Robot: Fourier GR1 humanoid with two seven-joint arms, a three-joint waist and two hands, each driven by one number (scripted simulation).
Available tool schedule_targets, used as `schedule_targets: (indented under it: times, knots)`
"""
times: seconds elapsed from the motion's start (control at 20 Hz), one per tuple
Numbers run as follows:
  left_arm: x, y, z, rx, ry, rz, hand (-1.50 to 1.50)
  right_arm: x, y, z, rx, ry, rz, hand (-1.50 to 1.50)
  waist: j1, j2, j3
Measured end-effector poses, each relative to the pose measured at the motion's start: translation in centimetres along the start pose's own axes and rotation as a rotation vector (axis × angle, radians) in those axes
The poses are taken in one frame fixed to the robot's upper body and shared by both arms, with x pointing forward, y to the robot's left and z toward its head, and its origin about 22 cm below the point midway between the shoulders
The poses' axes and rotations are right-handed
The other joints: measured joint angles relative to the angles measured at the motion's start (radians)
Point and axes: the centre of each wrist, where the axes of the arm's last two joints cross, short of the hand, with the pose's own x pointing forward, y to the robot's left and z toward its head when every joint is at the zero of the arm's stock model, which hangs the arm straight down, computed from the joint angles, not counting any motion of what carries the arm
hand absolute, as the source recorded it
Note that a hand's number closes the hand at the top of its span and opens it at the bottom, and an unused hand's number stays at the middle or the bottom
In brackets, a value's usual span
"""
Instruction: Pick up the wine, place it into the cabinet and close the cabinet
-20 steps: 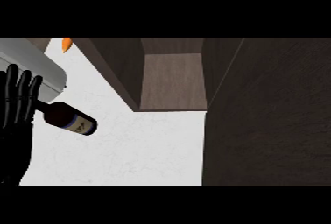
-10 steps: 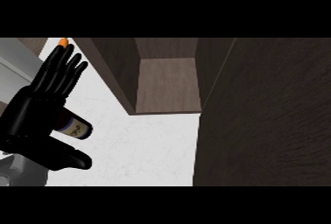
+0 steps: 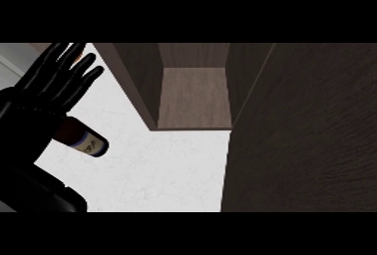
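Observation:
The wine bottle (image 3: 86,140) is dark with a pale label and lies tilted on the white counter (image 3: 162,169) at the left. My left hand (image 3: 46,102) is over it with straight, spread fingers (image 3: 70,69) pointing up and away, and the palm hides the bottle's neck and upper part. Whether the thumb curls round the bottle is hidden. The cabinet (image 3: 195,97) stands open at top centre, showing a bare wooden shelf. My right hand is not in view.
The cabinet's dark brown door (image 3: 305,129) hangs open and fills the right side. The cabinet's left wall (image 3: 136,79) stands just right of my fingers. A grey strip (image 3: 9,62) shows at the top left edge.
My left hand came in from the left edge and now covers the bottle's upper part, fingers spread. The bottle has barely shifted. The orange thing at the top left is now hidden behind my fingers.

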Motion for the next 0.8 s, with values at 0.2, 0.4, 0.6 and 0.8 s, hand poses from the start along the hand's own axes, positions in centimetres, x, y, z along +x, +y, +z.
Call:
schedule_targets:
  times: [0.2,0.4,0.6,0.8]
  knots:
    - [1.9,-1.0,0.6,-0.005,0.007,0.010,-1.50,0.6,0.3,0.0,0.002,0.021,0.003,-1.50,0.003,0.000,0.000]
    - [3.2,-2.2,1.0,0.000,0.024,0.017,-1.50,0.6,0.8,0.4,0.007,0.035,-0.013,-1.50,0.001,0.000,0.000]
    - [4.2,-3.5,2.0,0.010,0.030,0.020,-1.50,0.7,0.9,0.5,0.005,0.044,-0.015,-1.50,0.002,0.000,0.000]
    - [4.9,-4.0,2.4,0.036,0.035,0.024,-1.50,0.9,1.3,0.3,0.006,0.059,-0.031,-1.50,0.001,0.000,0.000]
